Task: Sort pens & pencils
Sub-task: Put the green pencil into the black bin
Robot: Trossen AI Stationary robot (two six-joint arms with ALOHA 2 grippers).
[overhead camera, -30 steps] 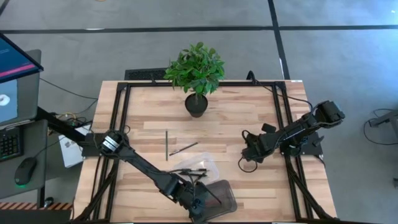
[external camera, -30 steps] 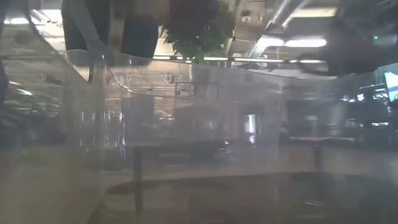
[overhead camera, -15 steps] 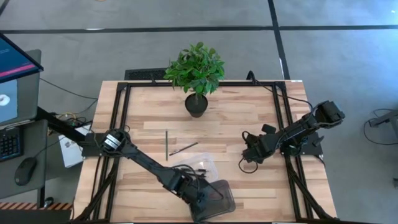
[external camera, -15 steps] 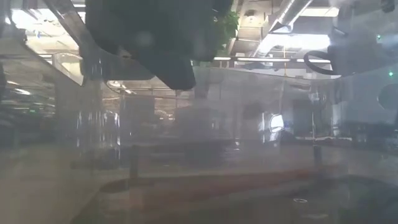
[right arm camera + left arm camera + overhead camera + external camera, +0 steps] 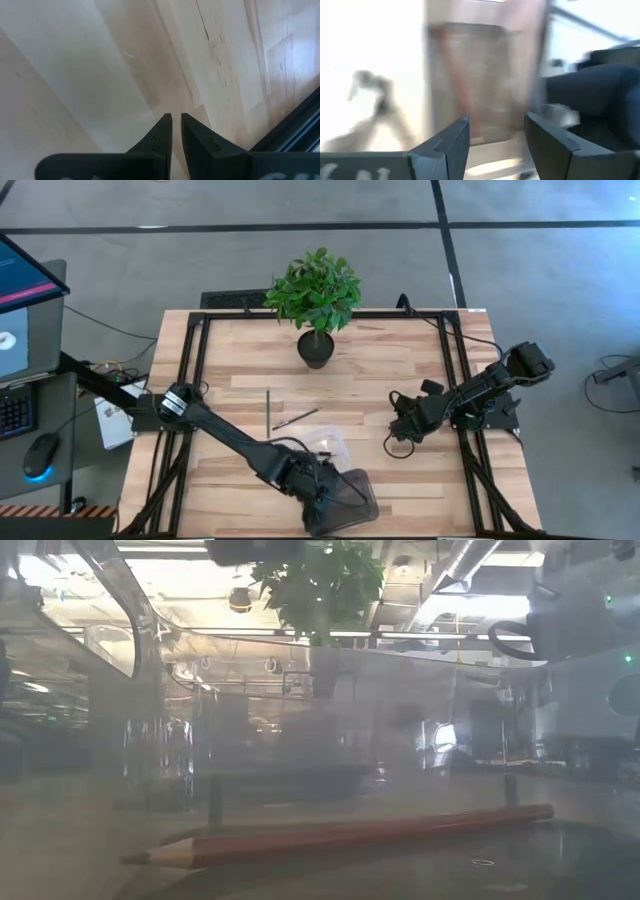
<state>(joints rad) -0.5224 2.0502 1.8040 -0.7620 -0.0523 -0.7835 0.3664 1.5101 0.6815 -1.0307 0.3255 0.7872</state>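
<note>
Two fingers of left gripper point(image 5: 322, 498) stand apart, empty, over dark bin point(image 5: 362, 502) at near table edge. Red pencil point(image 5: 340, 836) lies flat in bin below it, tip pointing low view's left. Right gripper point(image 5: 175, 131) nearly closed, empty, over bare wood.

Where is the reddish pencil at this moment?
In the low view the reddish pencil lies flat inside the clear container, tip pointing left. From above, that container sits at the table's near edge, under the left gripper.
</note>
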